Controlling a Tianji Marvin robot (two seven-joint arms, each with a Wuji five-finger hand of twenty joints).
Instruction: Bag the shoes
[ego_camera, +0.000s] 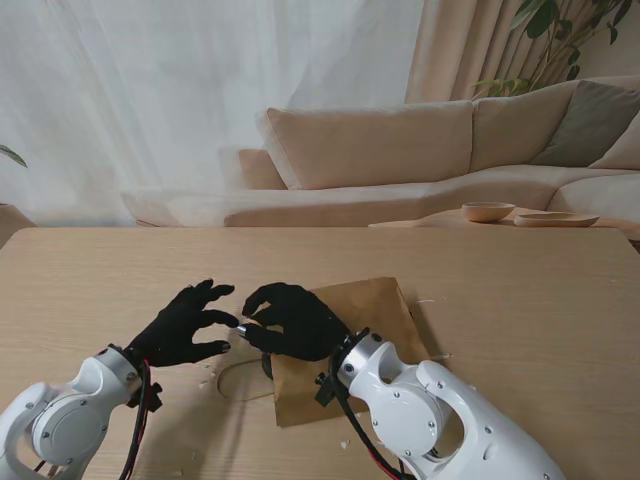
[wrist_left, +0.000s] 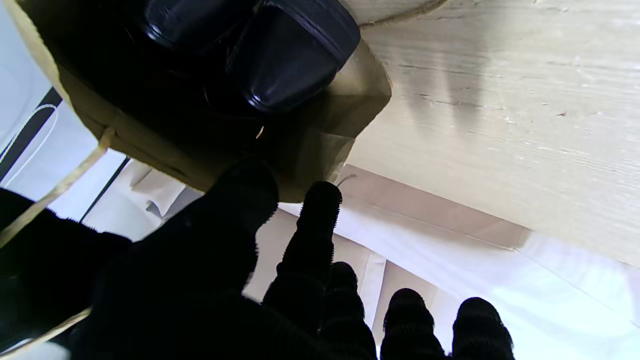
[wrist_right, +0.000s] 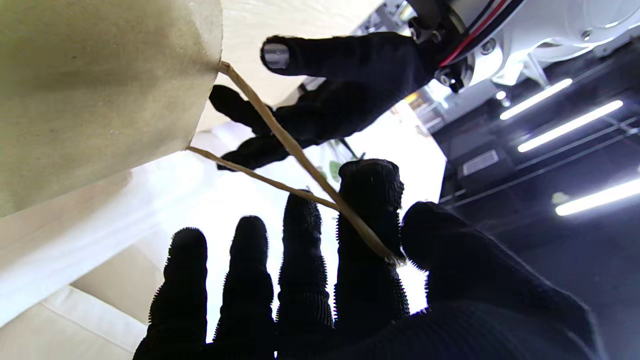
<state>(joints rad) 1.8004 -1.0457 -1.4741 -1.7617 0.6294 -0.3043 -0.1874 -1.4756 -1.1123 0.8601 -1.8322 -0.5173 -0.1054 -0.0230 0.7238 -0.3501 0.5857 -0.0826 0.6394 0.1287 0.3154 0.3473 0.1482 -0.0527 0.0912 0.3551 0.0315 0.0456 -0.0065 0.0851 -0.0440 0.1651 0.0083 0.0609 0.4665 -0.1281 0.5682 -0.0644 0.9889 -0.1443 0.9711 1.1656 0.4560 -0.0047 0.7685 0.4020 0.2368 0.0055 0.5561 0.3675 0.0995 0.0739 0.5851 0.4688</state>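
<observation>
The flat brown paper bag (ego_camera: 345, 345) lay at six o'clock on the wooden counter (ego_camera: 520, 290), glossy black shoes (wrist_left: 280, 60) inside. The right robot hand (ego_camera: 292, 320) pinched its twine handle (wrist_right: 300, 155); the left robot hand (ego_camera: 185, 325) hovered, fingers spread, holding nothing. Lifting gently would likely keep the mouth up.

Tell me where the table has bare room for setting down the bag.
Bare wood lies right of the paper bag toward the table edge, and across the far strip. Crowded: the near middle, where left hand, right hand and bag meet.
</observation>
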